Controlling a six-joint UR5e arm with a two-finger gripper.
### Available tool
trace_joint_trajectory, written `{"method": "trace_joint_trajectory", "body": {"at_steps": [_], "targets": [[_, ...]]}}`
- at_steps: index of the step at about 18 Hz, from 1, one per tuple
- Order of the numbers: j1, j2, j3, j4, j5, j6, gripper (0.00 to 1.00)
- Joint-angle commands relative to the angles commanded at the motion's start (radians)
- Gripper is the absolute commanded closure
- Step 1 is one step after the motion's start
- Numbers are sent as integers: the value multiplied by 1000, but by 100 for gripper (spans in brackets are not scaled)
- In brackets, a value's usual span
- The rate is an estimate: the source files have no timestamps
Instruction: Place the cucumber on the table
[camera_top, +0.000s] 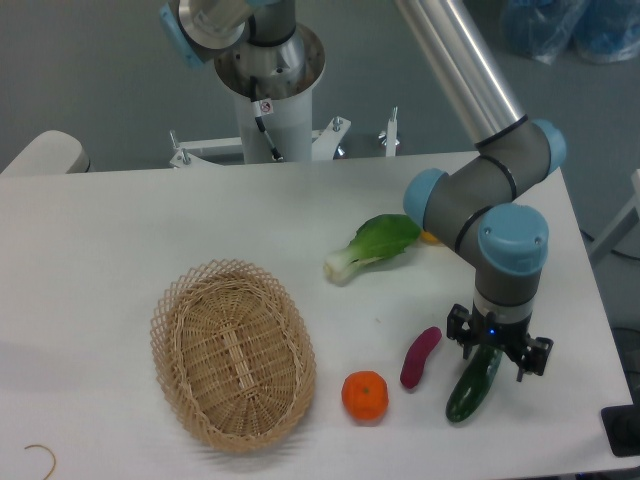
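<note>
Cucumber lies flat on the counter near its front right corner, angled, upper end under the gripper. Fingers spread apart, straddling the cucumber's top end; contact unclear. Purple sweet potato just beside it on the left, orange further left. Wicker basket toward the front left. Bok choy mid-counter, behind.

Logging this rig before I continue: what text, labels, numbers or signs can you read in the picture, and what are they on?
No legible text.
Small sticker with a red mark on the white robot pedestal: too small to read.
No markings on the gripper, cucumber or wicker basket.
</note>
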Motion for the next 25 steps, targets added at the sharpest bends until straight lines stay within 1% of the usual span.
{"method": "trace_joint_trajectory", "body": {"at_steps": [2, 3, 5, 7, 10, 12, 15, 17, 19, 21, 25], "targets": [[-26, 61, -2, -14, 2, 0, 0], [-32, 95, -6, -32, 2, 0, 0], [-35, 149, -6, -113, 2, 2, 0], [-31, 187, -5, -165, 0, 21, 0], [-3, 233, 1, -250, 0, 156, 0], [58, 264, 3, -299, -3, 260, 0], [124, 273, 18, -368, -5, 456, 0], [156, 279, 20, -390, -6, 573, 0], [188, 287, 20, -400, -6, 652, 0], [195, 289, 21, -403, -8, 675, 0], [190, 290, 18, -402, -9, 666, 0]]}}
